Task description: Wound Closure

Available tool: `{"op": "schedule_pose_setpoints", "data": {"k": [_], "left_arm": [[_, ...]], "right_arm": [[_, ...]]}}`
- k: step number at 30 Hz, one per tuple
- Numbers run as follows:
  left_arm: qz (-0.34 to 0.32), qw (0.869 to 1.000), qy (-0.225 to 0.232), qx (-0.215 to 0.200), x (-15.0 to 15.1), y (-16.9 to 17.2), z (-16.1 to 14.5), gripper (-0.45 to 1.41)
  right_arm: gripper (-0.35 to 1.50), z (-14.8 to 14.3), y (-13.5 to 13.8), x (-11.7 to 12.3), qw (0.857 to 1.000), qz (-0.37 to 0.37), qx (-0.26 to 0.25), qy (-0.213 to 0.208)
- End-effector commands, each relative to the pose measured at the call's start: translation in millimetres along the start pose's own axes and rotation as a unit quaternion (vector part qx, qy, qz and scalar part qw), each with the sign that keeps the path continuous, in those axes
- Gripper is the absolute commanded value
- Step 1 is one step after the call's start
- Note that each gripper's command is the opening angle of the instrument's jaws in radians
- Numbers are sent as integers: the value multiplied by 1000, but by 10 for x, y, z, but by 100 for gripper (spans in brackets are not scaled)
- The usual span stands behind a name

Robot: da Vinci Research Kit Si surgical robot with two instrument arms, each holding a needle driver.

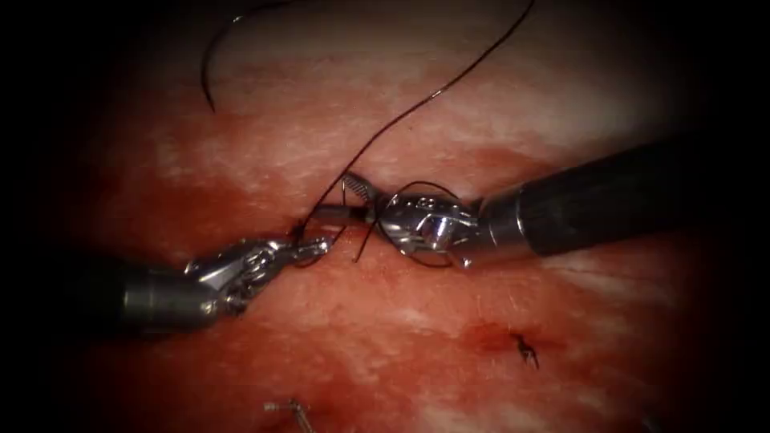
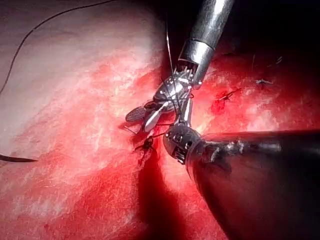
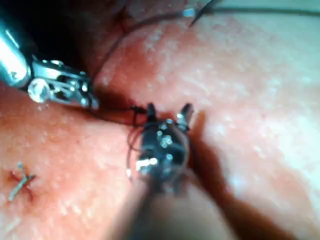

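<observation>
**Q:** Where's the needle [image 1: 207,76]?

**A:** It lies loose on the tissue [image 1: 385,321], well up and left of the cut [image 1: 298,231]. It isn't in the tissue, and neither of your tools holds it. The thread [image 1: 433,96] runs from the cut up and away to the right.

**Q:** What have I got in the jaws?

**A:** Your left tool [image 1: 314,248] has its jaws pressed together at the cut's left edge, pinching thread as far as I can make out. Your right tool [image 1: 341,199] has its jaws spread and grips nothing. A turn of thread is looped round its wrist, just right of the cut.

**Q:** How will it all handle?

**A:** My judgement is that the thread is fine and limp, and slick with red fluid [image 1: 265,192], so it likely slips in a light grip and frays in a hard one. Take it flat between the pads, short of the cut. The needle is stiff and light. Take it on the body, back from the point, never at the tip. The tissue is soft and tears easily.

**Q:** Anything else?

**A:** There's one tied stitch [image 1: 525,349] lower right, well apart.
</observation>
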Motion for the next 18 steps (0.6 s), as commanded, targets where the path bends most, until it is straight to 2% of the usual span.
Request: {"op": "schedule_pose_setpoints", "data": {"k": [1, 4, 9, 14, 18], "left_arm": [[-1, 1000, -1, 0, -8, -5, -1, -45], [-1, 1000, -2, 0, -8, -4, -2, -45], [-2, 1000, -3, 0, -7, -5, -3, -45], [-2, 1000, -3, 0, -6, -5, -4, -45], [-3, 1000, -5, -3, -5, -3, -8, -45]], "right_arm": [[79, 9, 0, -7, 1000, 10, -2, -6], [69, 12, 4, -12, 998, 62, -5, -11], [66, 14, 3, -11, 993, 116, -15, -19], [57, 31, -8, -17, 986, 159, -13, -46], [42, 38, -12, -27, 983, 171, -6, -61]]}}
